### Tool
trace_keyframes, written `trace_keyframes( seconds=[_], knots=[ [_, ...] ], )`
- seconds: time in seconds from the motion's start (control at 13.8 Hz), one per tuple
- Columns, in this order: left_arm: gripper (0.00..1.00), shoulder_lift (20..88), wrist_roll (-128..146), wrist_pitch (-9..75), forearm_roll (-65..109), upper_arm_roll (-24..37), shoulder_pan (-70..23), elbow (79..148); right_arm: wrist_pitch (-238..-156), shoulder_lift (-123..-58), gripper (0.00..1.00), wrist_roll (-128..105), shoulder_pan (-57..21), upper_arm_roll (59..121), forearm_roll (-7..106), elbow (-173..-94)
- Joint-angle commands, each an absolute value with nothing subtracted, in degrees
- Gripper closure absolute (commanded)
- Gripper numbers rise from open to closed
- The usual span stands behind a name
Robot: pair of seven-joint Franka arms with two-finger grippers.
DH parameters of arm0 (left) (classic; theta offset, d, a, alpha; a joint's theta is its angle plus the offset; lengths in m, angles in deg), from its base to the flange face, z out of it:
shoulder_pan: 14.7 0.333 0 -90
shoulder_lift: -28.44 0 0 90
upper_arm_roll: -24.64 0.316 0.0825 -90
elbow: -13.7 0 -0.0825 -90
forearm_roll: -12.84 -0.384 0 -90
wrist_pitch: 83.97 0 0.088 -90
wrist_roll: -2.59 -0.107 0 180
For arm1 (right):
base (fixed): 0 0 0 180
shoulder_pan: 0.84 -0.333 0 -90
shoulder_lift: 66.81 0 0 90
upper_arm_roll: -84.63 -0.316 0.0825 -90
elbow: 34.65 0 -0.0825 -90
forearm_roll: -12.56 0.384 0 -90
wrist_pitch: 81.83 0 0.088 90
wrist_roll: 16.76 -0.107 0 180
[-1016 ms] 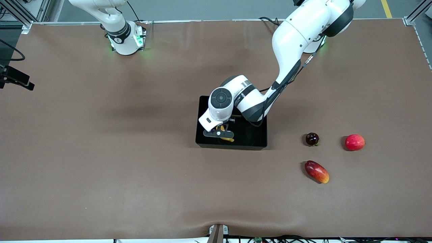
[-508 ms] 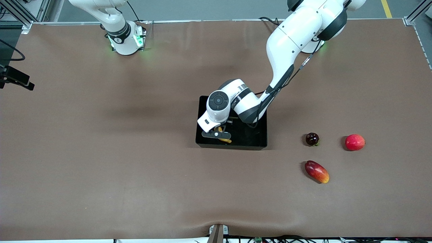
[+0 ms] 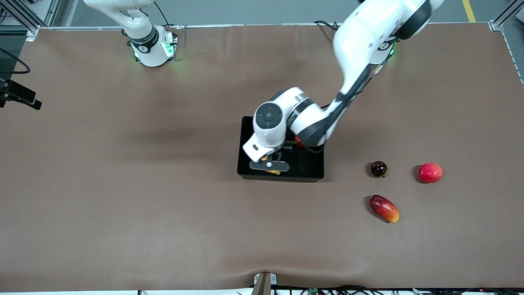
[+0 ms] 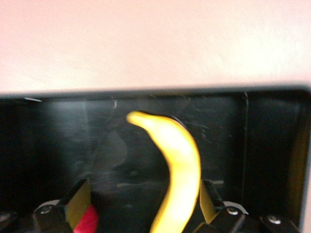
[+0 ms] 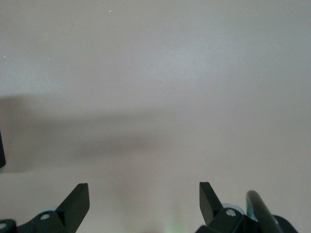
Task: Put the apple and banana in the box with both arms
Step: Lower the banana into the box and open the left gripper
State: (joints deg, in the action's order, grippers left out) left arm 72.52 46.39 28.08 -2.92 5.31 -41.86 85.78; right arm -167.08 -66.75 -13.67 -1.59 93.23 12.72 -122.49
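The black box [image 3: 315,172] lies mid-table. The yellow banana [image 3: 274,172] lies in it, and in the left wrist view the banana [image 4: 180,170] rests on the box floor [image 4: 97,145]. My left gripper [image 3: 270,166] hovers low over the box, open, its fingers astride the banana [image 4: 142,199]; the banana sits close to one fingertip [image 4: 206,199]. A red bit of the apple [image 3: 300,143] shows in the box under the left arm, and beside the other fingertip [image 4: 87,221]. My right gripper [image 5: 143,199] is open and empty above bare table, at the left edge of the front view.
Toward the left arm's end of the table lie a dark round fruit [image 3: 378,168], a smooth pinkish-red round fruit [image 3: 430,172] and a red-and-yellow mango [image 3: 384,208]. The right arm's base [image 3: 153,47] stands at the table's back edge.
The left hand has shifted a little over the box toward the left arm's end, and the forearm has swung. A red bit of the apple now shows under the arm.
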Motion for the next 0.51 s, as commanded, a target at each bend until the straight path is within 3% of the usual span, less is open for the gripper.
trace_keyframes(
  seconds=[0.0,0.44],
  knots=[
    [0.00,62.05,43.38,20.38,-3.85,5.39,-36.08,88.58,-166.38,-67.25,0.00,-13.68,-1.02,92.90,12.21,-121.40],
    [0.00,51.13,30.47,8.41,-3.51,5.21,-17.38,88.58,-166.39,-67.25,0.00,-13.77,-1.02,92.98,12.21,-121.40]
  ],
)
